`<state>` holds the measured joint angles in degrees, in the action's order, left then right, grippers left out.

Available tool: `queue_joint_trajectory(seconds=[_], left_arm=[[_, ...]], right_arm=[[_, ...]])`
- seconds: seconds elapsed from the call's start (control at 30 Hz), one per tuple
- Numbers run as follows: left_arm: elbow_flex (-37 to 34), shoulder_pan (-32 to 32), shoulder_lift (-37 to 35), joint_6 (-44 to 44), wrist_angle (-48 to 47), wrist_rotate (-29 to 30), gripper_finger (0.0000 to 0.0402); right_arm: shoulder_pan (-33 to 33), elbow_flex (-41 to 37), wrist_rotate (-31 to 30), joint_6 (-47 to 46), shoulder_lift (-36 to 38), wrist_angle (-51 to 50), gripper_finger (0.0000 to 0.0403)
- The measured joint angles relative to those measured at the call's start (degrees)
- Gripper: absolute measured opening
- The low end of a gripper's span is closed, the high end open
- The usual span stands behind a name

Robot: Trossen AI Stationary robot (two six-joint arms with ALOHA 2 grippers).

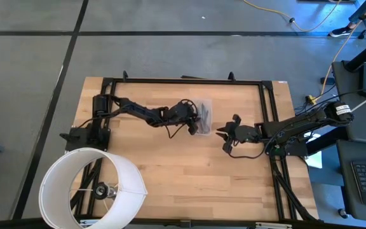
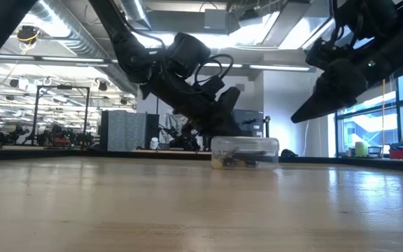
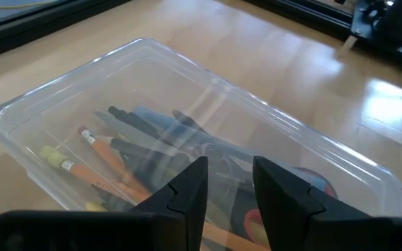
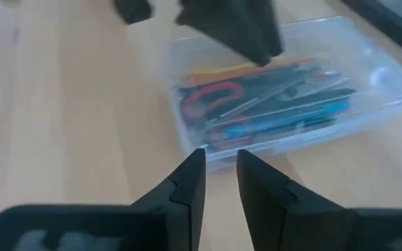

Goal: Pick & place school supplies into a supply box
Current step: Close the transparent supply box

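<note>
- The pale wooden plank tabletop [image 1: 189, 172] fills the middle of the high view, ringed by a black metal frame; a large white round cylinder [image 1: 91, 187] sits at its lower left corner and has no part in the task.
- The small clear plastic rectangular supply box [image 1: 203, 116] rests on the tabletop just above centre in the high view, and in the centre of the low view [image 2: 244, 152].
- The school supplies appear to be all inside that box: orange and yellow pencils [image 3: 82, 164], dark pens [image 3: 142, 129], and the small scissors with red handles [image 4: 211, 97] lie in a loose bundle. No pen or pencil shows on the bare tabletop.
- The left gripper [image 3: 225, 185] hangs directly over the box's closed clear lid, jaws a narrow gap apart and holding nothing.
- The right gripper [image 4: 218, 171] hovers just right of centre in the high view, near the box but not touching it, jaws slightly apart and empty.
- Judgement: the grippers are still moving in to work on the closed box, so the task does not seem close to done.
- The next move likely calls for keeping the left gripper at the box and bringing the right gripper in to meet it there.
</note>
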<state>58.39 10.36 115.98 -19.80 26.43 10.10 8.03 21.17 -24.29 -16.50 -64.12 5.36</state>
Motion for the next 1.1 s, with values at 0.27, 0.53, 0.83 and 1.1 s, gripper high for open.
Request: queue_joint_trajectory(seconds=[0.27,0.53,0.83,1.1], left_arm=[[0.0,-1.3,0.0,0.0,0.0,-0.2,0.0109],[-0.1,-2.9,0.0,0.0,0.2,-0.8,0.0109],[-0.2,-3.6,0.0,0.0,0.0,-0.5,0.0109],[-0.2,-4.0,0.0,0.9,-0.1,-0.6,0.0109]], right_arm=[[-7.2,0.1,-3.8,1.8,-2.8,0.5,0.0087],[-18.1,0.1,1.4,3.2,-11.2,8.1,0.0087],[-24.4,0.0,7.7,6.2,-17.7,17.8,0.0087],[-25.7,2.1,10.0,6.4,-20.0,18.5,0.0087]])
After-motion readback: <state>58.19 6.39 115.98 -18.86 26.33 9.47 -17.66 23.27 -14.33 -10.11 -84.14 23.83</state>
